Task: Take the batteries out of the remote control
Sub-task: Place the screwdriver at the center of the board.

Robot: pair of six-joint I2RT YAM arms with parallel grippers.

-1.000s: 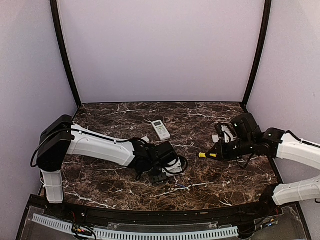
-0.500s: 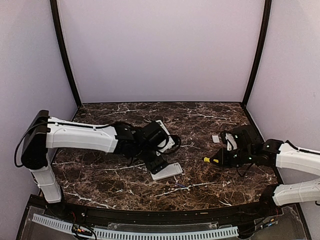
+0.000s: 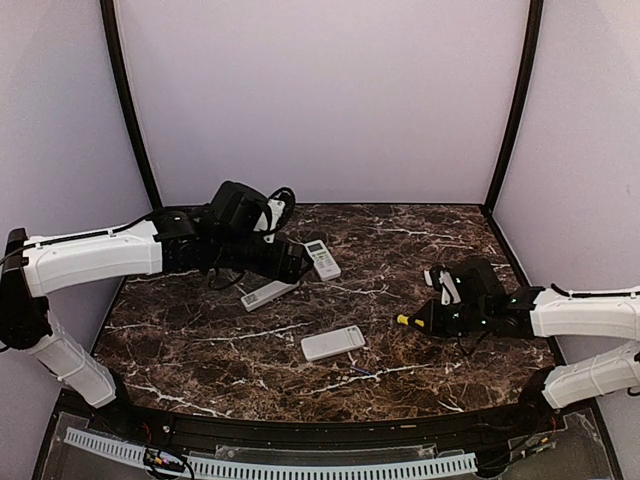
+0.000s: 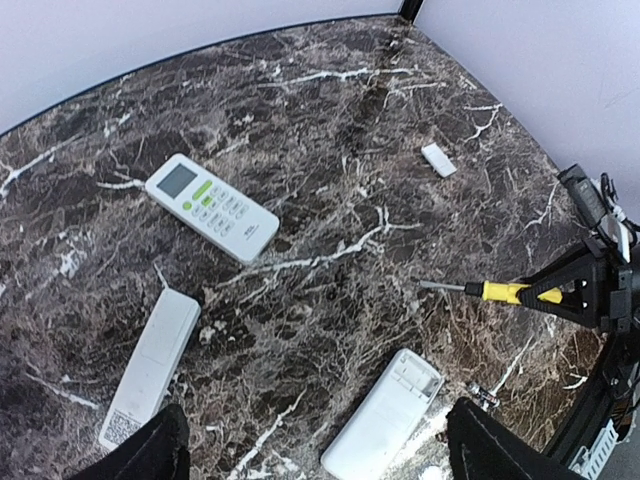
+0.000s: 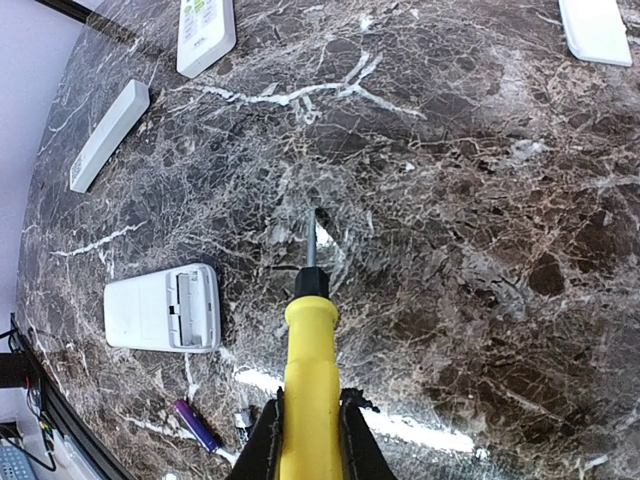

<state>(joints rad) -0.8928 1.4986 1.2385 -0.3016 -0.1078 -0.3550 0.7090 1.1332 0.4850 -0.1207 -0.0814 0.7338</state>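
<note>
left hand (image 3: pixel 288 264): spread wide, carrying nothing. It hangs well to the far left of the opened remote (image 3: pixel 333 343), over the slim one, and is probably lined up to take that one next.
slim white remote (image 3: pixel 268 293): back up with its label showing, far-left of the opened remote. Its cover seems to be on, so it is likely not emptied yet.
remote with screen (image 3: pixel 321 258): face up, beyond the opened remote toward the back wall. It would need turning over to reach its cells.
opened remote: back up, cover off, and the bay looks empty.
batteries (image 5: pixel 197 425): one violet-blue cell lies loose on the bench (image 3: pixel 200 350) just in front of the opened remote. A bit beside it is too small to tell.
screwdriver (image 5: pixel 310 330): yellow handle, tip low, right of the opened remote and aimed toward it. I judge it is being lowered to be laid down on the bench.
right hand (image 5: pixel 305 440): clamped on the screwdriver's handle.
small white cover (image 3: pixel 431 277): far-right of the opened remote, set aside out of the way.
</note>
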